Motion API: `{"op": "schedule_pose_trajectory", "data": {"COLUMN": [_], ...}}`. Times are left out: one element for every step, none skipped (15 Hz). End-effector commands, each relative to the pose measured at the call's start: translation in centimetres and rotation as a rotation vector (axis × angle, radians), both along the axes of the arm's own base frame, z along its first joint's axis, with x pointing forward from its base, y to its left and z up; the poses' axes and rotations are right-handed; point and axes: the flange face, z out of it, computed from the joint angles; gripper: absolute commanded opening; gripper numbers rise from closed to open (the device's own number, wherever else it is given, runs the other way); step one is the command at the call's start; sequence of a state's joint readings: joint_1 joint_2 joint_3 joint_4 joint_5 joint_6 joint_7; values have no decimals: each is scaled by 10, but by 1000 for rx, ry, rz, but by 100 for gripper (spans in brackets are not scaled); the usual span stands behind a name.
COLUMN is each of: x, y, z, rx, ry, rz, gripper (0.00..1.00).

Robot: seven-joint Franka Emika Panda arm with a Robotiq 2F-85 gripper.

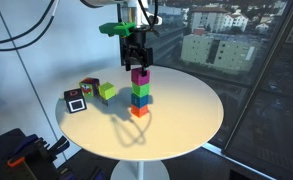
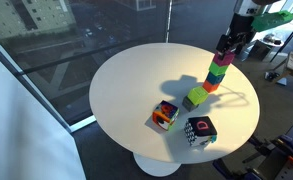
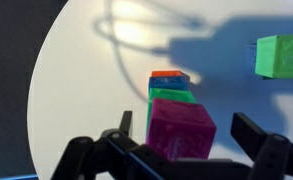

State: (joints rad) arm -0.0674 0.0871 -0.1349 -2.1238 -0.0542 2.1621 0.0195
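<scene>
A stack of cubes stands on the round white table: orange at the bottom, then blue, green, and magenta on top. It shows in both exterior views, with the magenta cube uppermost. My gripper hangs directly over the stack, also seen in an exterior view. In the wrist view the gripper is open. Its fingers straddle the magenta cube with a gap on each side.
A loose green cube on a dark block, a multi-coloured cube and a black-and-white cube sit together on the table beside the stack. Windows are on one side of the table.
</scene>
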Motion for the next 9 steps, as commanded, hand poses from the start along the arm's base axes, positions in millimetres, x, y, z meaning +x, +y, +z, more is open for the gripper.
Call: {"op": "schedule_pose_trajectory", "data": {"x": [9, 9, 10, 10, 10, 9, 7, 5, 3], "y": [-1, -1, 0, 0, 0, 1, 1, 2, 3], "z": [2, 2, 1, 0, 0, 0, 0, 2, 5], "rx": [-10, -11, -13, -14, -14, -9, -3, 1, 7], "ry": [-14, -15, -17, -19, -20, -12, -3, 1, 8], "rz": [-13, -9, -6, -5, -3, 3, 11, 19, 31], "gripper": [100, 89, 75, 66, 56, 49, 40, 34, 33]}}
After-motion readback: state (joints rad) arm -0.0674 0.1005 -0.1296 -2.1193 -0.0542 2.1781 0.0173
